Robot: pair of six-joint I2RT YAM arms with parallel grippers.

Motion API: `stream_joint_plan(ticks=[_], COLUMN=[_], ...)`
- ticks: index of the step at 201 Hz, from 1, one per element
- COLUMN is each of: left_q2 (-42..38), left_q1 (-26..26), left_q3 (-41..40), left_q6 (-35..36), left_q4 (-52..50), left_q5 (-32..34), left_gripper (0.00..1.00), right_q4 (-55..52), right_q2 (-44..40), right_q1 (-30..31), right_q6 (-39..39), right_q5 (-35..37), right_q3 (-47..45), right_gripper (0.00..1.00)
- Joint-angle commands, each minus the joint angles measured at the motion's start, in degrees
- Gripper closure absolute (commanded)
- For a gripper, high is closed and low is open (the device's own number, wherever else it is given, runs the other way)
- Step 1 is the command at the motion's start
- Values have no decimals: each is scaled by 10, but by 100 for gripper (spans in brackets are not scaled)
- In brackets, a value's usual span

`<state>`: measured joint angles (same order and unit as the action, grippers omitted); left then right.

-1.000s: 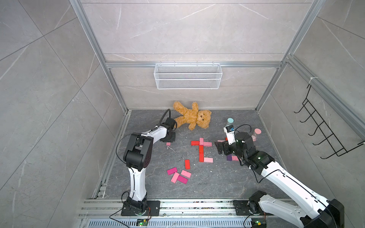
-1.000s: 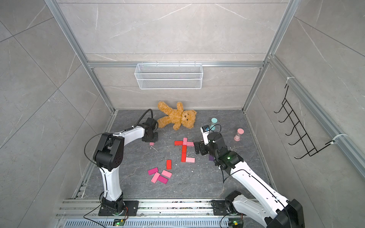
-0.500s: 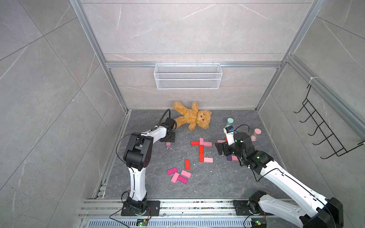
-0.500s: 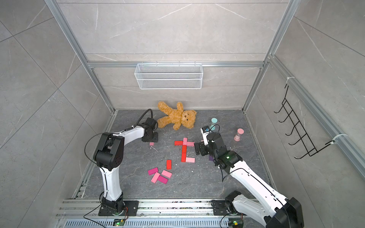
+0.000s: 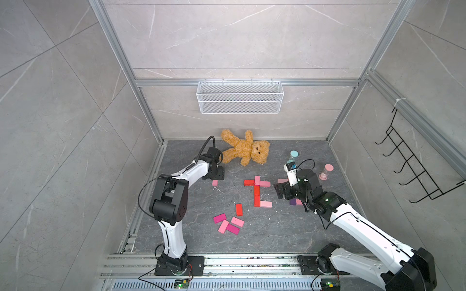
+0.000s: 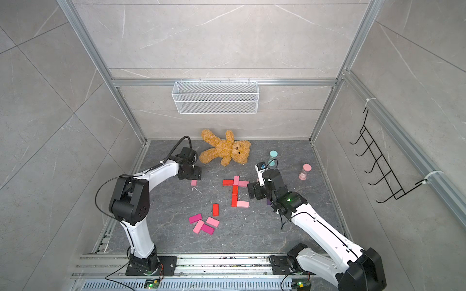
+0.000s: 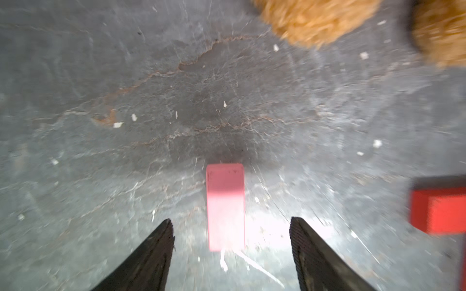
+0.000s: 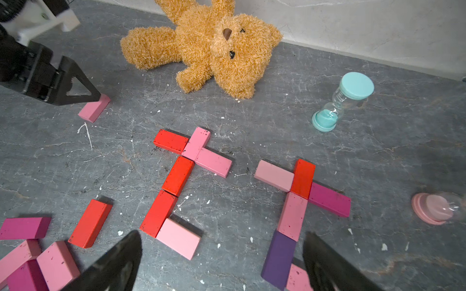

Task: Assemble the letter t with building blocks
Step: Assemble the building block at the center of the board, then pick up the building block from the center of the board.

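My left arm (image 5: 191,171) stretches far forward from a bent elbow. My left gripper (image 5: 217,174) points down, fingers (image 7: 156,252) parted and holding nothing. My right arm (image 5: 365,231) reaches forward and inward, and my right gripper (image 5: 280,190) is held well above the table, fingers (image 8: 118,264) spread wide and empty.

Enclosure: grey marbled wall panels (image 5: 239,37) held in aluminium frame posts (image 5: 148,113). Floor (image 5: 277,226) is dark grey, stone-look, flecked with white chips. White wire basket (image 5: 239,100) hangs on back wall. Black hook rack (image 5: 413,161) on a side wall. Lighting even, diffuse.
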<state>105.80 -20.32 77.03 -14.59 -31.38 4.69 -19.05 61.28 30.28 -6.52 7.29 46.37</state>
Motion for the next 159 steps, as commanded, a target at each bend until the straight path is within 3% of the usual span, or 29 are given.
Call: stream_joint_plan(ticks=[1, 34, 82, 127, 159], left_q2=[-62, -141, -234, -236, -180], left_q1=[1, -11, -99, -192, -250], left_q3=[-29, -99, -177, -207, -184], left_q6=[0, -15, -85, -176, -210], left_q4=[-25, -29, -41, -25, 3], left_q5=[-38, -88, -63, -12, -3], left_gripper=[25, 29, 30, 30, 33], right_q4=[10, 15, 26, 31, 34], right_q2=[8, 19, 48, 53, 56], right_q1=[-1, -1, -1, -1, -1], right_q6=[-10, -10, -12, -12, -13], right_q5=[-3, 0, 0, 7, 9], right_q3=[-5, -1, 13, 16, 14], right_gripper=[0, 0, 0, 0, 0])
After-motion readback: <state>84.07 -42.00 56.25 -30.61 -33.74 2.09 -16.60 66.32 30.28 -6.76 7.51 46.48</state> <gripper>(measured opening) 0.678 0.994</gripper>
